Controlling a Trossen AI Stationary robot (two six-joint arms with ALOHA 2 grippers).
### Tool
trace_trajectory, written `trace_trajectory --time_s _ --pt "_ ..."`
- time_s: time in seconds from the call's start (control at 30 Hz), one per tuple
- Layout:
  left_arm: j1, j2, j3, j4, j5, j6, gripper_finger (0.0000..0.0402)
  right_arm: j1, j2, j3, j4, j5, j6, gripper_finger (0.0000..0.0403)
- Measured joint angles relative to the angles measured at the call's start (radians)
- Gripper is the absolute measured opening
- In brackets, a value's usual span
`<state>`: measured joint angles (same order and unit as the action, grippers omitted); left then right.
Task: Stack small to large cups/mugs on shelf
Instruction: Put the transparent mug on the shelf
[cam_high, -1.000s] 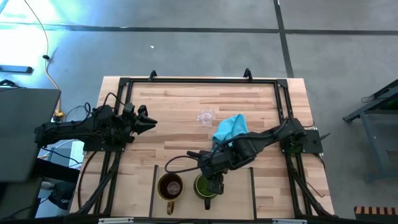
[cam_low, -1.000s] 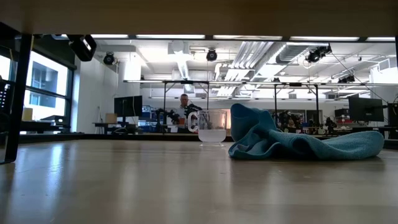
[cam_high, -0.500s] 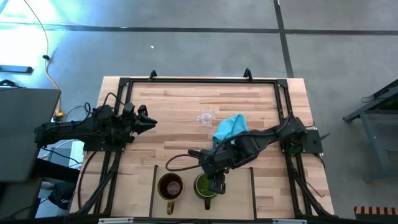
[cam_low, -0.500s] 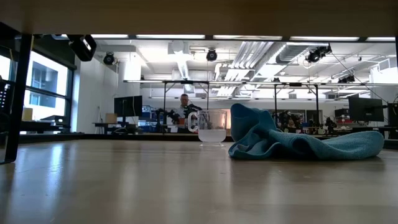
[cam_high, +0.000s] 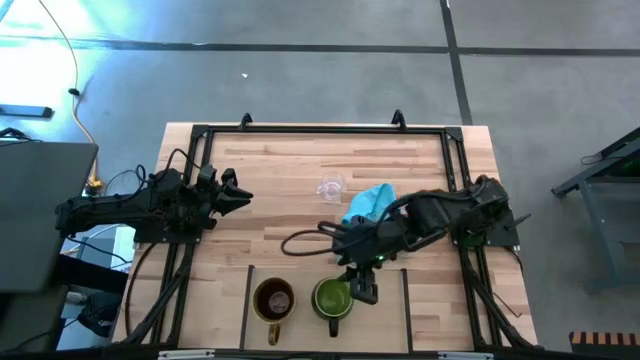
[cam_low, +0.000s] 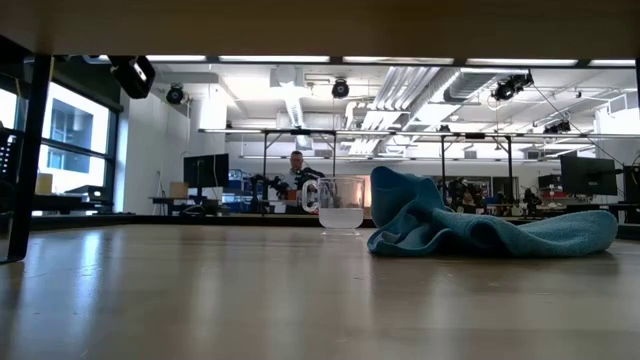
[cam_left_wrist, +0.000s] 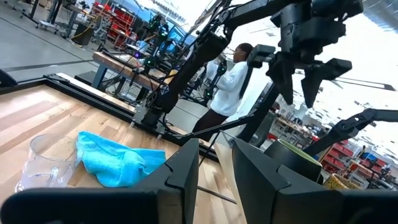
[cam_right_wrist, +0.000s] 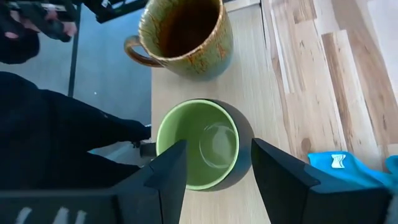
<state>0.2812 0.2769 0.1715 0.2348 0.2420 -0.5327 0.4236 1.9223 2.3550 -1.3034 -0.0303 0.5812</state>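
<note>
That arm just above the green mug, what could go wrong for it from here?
The right gripper hangs open, close over the green mug, so a careless sideways move might clip its rim. The brown mug stands right beside it and could get bumped. The glass cup waits close by the turquoise cloth, which might snag the fingers when the cup is fetched.

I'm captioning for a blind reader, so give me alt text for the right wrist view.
The right pincer hangs open above an upright green mug on the shelf, beside a brown mug. A turquoise cloth shows at the edge.
</note>
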Motion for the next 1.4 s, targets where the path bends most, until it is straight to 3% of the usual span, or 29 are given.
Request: trace_trajectory --time_s 0.6,0.93,1.2,1.4 --pt "0.0 0.0 0.0 0.001 0.0 -0.043 0.0085 0.002 -0.145 0.0 -0.061 -0.005 -0.183 0.0167" --pt "0.0 0.0 0.0 0.001 0.0 -0.054 0.0085 0.002 -0.241 0.0 -0.063 0.184 -0.347 0.0167" --pt "0.0 0.0 0.0 0.002 0.0 -0.058 0.0085 0.002 -0.31 0.0 -0.074 0.188 -0.502 0.0167" --pt "0.0 0.0 0.0 0.002 0.0 -0.068 0.0085 0.002 -0.369 0.0 -0.104 0.243 -0.512 0.0167"
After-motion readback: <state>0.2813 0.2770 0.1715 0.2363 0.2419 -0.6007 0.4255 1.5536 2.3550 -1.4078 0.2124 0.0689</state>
